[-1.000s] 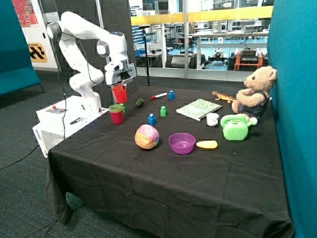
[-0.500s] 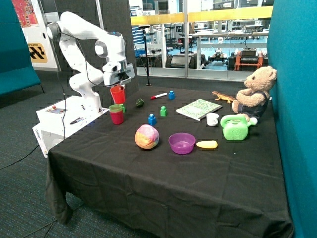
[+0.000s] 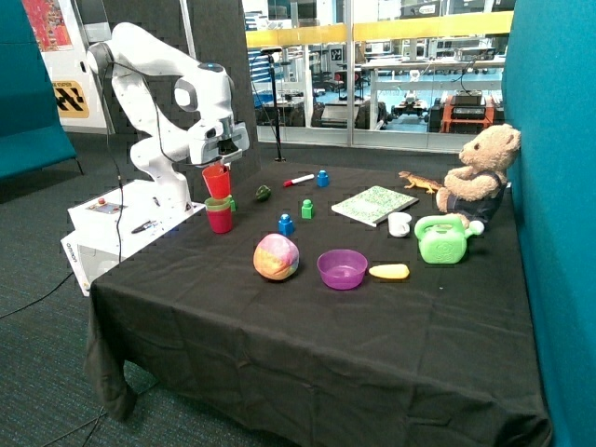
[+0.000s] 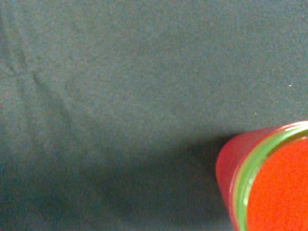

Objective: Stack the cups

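A red cup (image 3: 217, 181) hangs slightly tilted from my gripper (image 3: 220, 165), which is shut on its rim. Right beneath it, near the table's corner by the robot base, a green cup (image 3: 219, 203) sits nested in a pink-magenta cup (image 3: 220, 222). The red cup's base is just above the green rim, and I cannot tell whether they touch. In the wrist view the red cup (image 4: 281, 192) fills the opening inside the green cup's rim (image 4: 244, 185), with the pink-magenta cup's wall (image 4: 225, 168) outside it.
On the black cloth (image 3: 307, 326) lie a multicoloured ball (image 3: 276, 256), a purple bowl (image 3: 342, 268), a blue block (image 3: 286, 224), a green block (image 3: 306, 209) and a marker (image 3: 298, 180). Further along stand a white mug (image 3: 399, 223), a green toy can (image 3: 444, 239) and a teddy bear (image 3: 480, 172).
My gripper has carried the red cup sideways and a little down, staying roughly over the nested pair.
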{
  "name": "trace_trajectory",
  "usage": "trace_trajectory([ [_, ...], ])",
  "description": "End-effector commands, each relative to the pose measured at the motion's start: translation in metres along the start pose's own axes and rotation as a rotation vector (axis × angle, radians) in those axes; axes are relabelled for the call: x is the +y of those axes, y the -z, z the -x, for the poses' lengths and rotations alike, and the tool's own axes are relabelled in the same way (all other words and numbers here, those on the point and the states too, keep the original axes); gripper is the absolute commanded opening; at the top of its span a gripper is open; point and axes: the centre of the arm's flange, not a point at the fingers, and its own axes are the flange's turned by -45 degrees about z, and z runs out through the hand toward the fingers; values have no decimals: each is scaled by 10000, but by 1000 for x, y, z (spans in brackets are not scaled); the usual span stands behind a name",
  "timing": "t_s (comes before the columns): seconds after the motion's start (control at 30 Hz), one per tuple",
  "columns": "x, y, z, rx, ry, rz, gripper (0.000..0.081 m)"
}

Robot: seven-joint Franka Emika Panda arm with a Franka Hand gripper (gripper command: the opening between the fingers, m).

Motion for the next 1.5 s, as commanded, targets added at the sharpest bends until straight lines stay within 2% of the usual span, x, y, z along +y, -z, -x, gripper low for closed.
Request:
trace_trajectory([
  [0.0, 10, -6, 9, 96, -53, 5, 0],
  [0.47, 16, -3, 11, 96, 17, 5, 0],
  [1.0, 7, -19, 13, 95, 327, 7, 0],
  [1.47, 15, -31, 15, 95, 238, 7, 0],
])
